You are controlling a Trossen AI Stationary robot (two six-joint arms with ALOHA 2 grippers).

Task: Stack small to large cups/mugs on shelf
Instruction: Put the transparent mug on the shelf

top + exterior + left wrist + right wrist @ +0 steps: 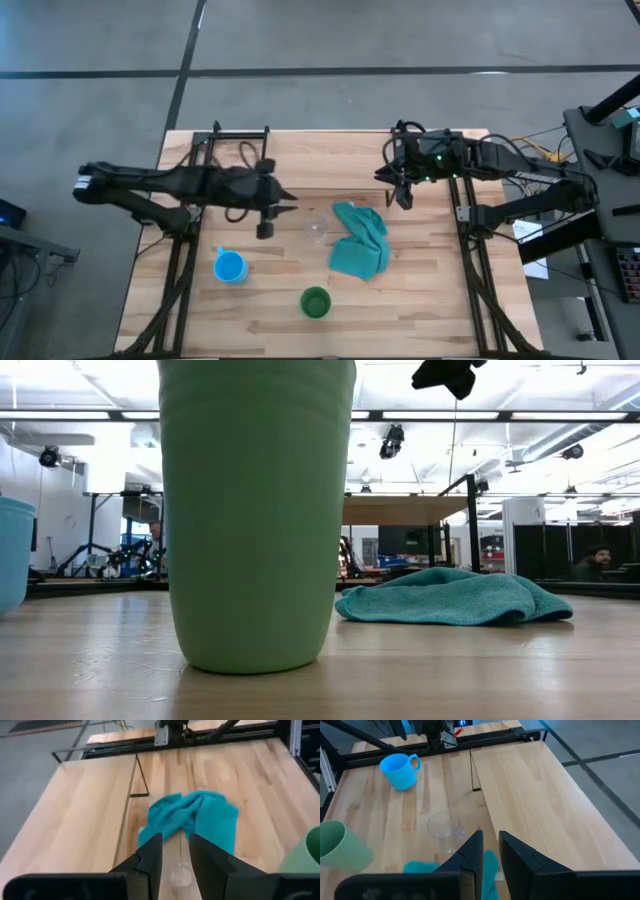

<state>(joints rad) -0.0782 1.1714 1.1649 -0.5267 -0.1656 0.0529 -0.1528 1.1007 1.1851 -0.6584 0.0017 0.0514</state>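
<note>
The small clear glass cup [318, 229] stands upright on the table, left of the teal cloth [360, 241]. The blue mug [230, 267] and the green cup [316, 302] stand nearer the table's near edge. The shelf [330, 160], a light board on thin black legs, runs along the far side. My left gripper [290, 198] hovers open just left of and beyond the glass cup [181, 875], which shows between its fingers without touching them. My right gripper [400, 197] hangs narrowly open above the table, right of the cloth's far end.
In the low view the green cup [255, 510] fills the foreground, with the blue mug [12, 550] at the left edge and the cloth [450, 598] to the right. Black frame rails [470, 250] flank the table. A person [597, 560] sits far behind the table.
</note>
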